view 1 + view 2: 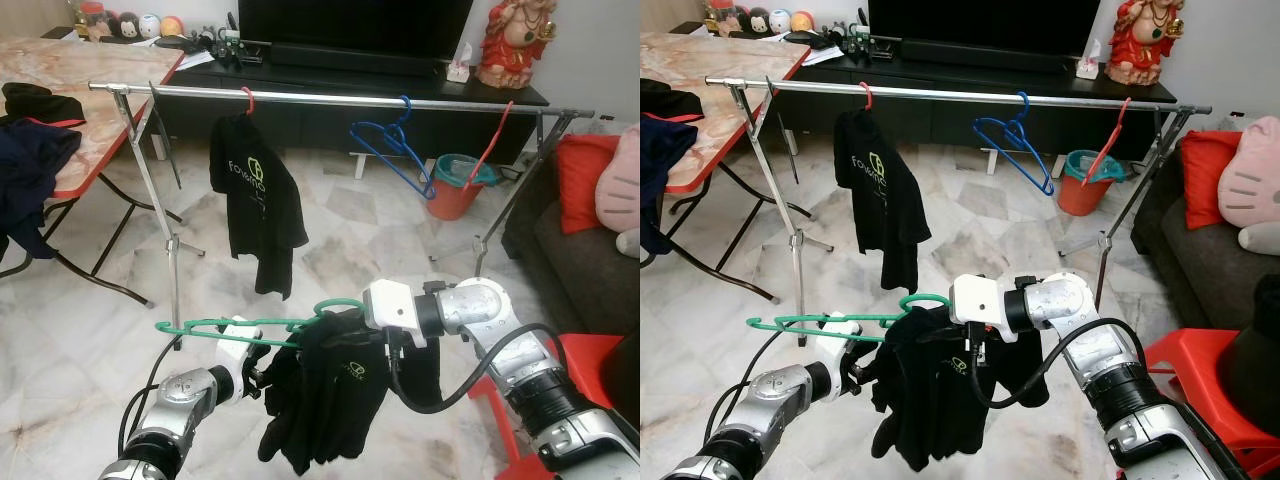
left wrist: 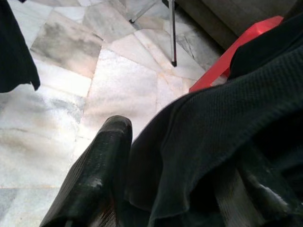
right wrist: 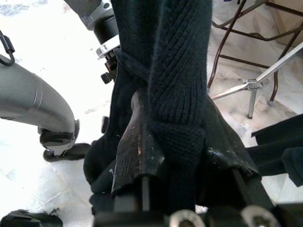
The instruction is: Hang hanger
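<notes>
A green hanger point(image 1: 235, 325) lies level in front of me, with a black shirt point(image 1: 335, 400) draped over its right end. My left gripper point(image 1: 264, 372) is under the hanger and open at the shirt's left edge; black cloth lies between its fingers point(image 2: 102, 165). From the right, my right gripper point(image 3: 175, 123) is shut on a fold of the same shirt, just below the hanger's hook point(image 1: 338, 304). Beyond stands the silver clothes rail point(image 1: 330, 97). It carries a black shirt on a red hanger point(image 1: 255, 190), blue hangers point(image 1: 395, 145) and a bare red hanger point(image 1: 495, 140).
A folding table point(image 1: 100, 110) with dark clothes stands at the left. A TV cabinet point(image 1: 350, 70) is behind the rail, and an orange bucket point(image 1: 455, 190) is near the rail's right leg. A sofa with a red cushion point(image 1: 585, 180) and a red stool point(image 1: 580, 365) are at the right.
</notes>
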